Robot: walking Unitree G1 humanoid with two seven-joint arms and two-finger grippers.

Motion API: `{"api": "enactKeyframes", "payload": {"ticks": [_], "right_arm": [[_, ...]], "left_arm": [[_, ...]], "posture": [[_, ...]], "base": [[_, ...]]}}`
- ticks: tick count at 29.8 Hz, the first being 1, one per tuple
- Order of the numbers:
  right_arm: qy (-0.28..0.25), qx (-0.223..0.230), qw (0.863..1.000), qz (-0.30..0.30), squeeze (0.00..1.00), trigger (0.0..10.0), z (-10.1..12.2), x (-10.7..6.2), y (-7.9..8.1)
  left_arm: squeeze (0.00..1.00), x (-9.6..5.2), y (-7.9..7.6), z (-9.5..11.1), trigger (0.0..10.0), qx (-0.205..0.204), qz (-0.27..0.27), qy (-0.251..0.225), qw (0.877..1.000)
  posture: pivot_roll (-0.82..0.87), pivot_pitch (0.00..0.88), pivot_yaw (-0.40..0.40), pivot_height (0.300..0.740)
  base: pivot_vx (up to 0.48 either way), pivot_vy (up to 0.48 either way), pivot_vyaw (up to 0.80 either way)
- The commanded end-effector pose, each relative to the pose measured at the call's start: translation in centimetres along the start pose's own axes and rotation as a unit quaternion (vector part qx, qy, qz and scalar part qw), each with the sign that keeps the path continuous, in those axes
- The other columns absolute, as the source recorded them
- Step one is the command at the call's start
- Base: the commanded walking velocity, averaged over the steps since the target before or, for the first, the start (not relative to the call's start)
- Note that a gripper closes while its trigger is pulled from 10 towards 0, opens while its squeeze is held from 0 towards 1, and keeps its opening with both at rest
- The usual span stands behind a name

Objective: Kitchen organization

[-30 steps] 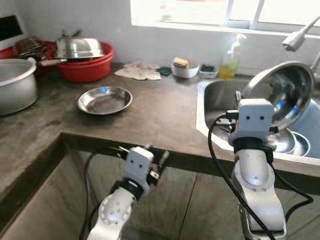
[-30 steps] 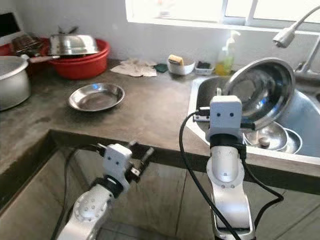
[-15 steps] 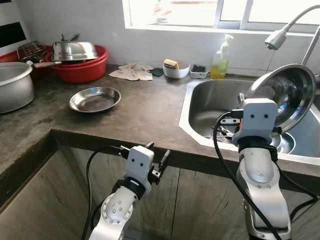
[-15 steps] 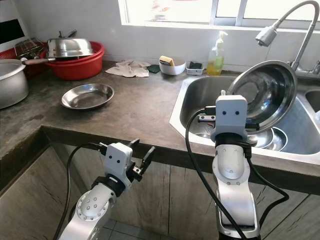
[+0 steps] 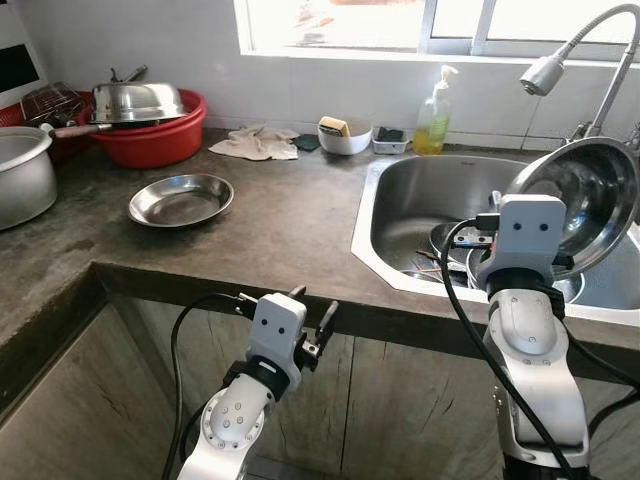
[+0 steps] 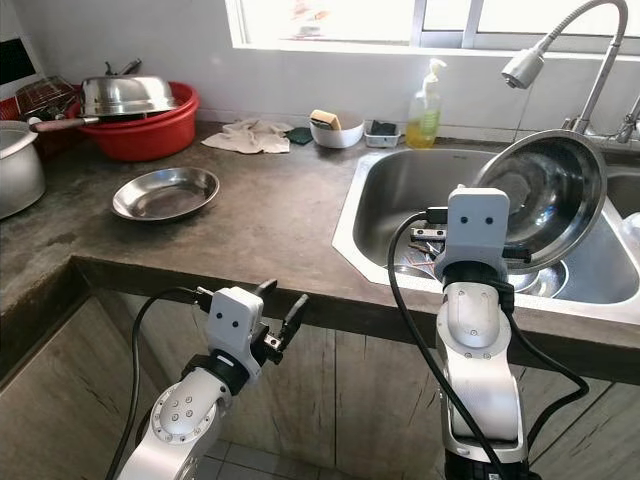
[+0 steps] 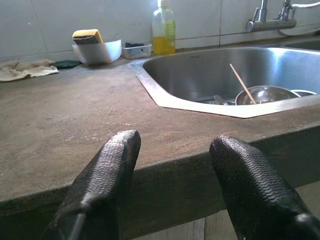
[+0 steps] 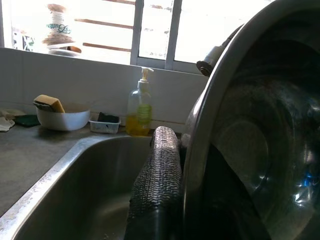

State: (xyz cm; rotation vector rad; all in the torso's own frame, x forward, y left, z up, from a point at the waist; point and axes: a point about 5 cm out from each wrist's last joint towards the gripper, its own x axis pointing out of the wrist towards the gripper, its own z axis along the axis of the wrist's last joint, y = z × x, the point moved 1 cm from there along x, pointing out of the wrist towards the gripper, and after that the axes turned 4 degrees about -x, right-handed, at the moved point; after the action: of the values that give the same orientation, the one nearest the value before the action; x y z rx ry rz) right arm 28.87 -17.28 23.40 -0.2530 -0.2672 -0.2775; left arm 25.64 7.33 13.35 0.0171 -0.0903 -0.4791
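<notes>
**Steel bowl held over sink; left arm idle below counter edge**

Landmark: the sink (image 5: 430,205), set in the dark stone counter (image 5: 290,230).

Right gripper (image 8: 186,197): clamped on the rim of a large steel bowl (image 5: 580,200), one black finger (image 8: 159,170) on the outside of the rim, the other inside. Bowl is tilted nearly on edge, hollow facing the robot, raised above the sink's right part. Below it, inside the sink, lie more steel bowls (image 7: 265,94) and a thin wooden stick (image 7: 243,83) leaning on them.

Left gripper (image 7: 175,185): fingers spread apart, nothing between them, hanging just in front of the counter edge, left of the sink and lower than its rim.

Behind the sink, along the wall: yellow soap bottle (image 5: 433,98), small clear tray (image 5: 388,137), white bowl with a sponge (image 5: 345,134). A curved tap (image 5: 575,55) arches over the sink's back right.

Left of the sink: crumpled cloth (image 5: 255,143), then a shallow steel dish (image 5: 181,200) on the open counter. Farther left, a red basin (image 5: 150,135) carrying an upturned steel bowl, and a large grey pot (image 5: 22,180) at the far end.
</notes>
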Motion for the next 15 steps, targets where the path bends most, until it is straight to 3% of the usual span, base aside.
{"api": "enactKeyframes", "payload": {"ticks": [1,15], "right_arm": [[-0.004,0.001,1.000,-0.002,0.00,10.0,0.40,0.22,-0.02],[-0.004,0.001,1.000,-0.002,0.00,10.0,0.40,0.22,-0.02]], "left_arm": [[0.00,-0.03,0.02,0.20,10.0,0.002,0.000,-0.001,1.000],[0.00,-0.03,0.02,0.20,10.0,0.002,0.000,-0.001,1.000]], "posture": [[0.01,0.007,-0.007,0.740],[0.01,0.007,-0.007,0.740]], "base": [[0.000,0.000,0.00],[0.000,0.000,0.00]]}}
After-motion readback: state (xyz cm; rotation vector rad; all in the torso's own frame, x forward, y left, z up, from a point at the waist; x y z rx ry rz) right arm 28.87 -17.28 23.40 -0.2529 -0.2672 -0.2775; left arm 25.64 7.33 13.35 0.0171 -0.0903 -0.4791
